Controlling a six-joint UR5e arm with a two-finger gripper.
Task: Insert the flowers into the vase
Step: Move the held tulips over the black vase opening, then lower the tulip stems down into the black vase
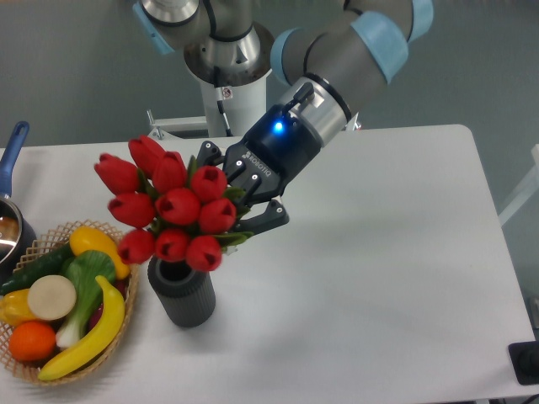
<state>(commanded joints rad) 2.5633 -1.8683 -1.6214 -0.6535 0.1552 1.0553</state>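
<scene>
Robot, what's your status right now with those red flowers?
Hand shut on flowers, bunch tilted above the vase. Stems not in the mouth yet. Fruit basket close beside the vase; nothing blocking the mouth.

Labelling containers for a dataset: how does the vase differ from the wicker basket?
The vase is dark, ribbed and cylindrical; the wicker basket is tan, woven and shallow. The vase's mouth looks empty, with the flowers above it; the basket is full of plastic fruit and vegetables. Both stand on the white table.
</scene>
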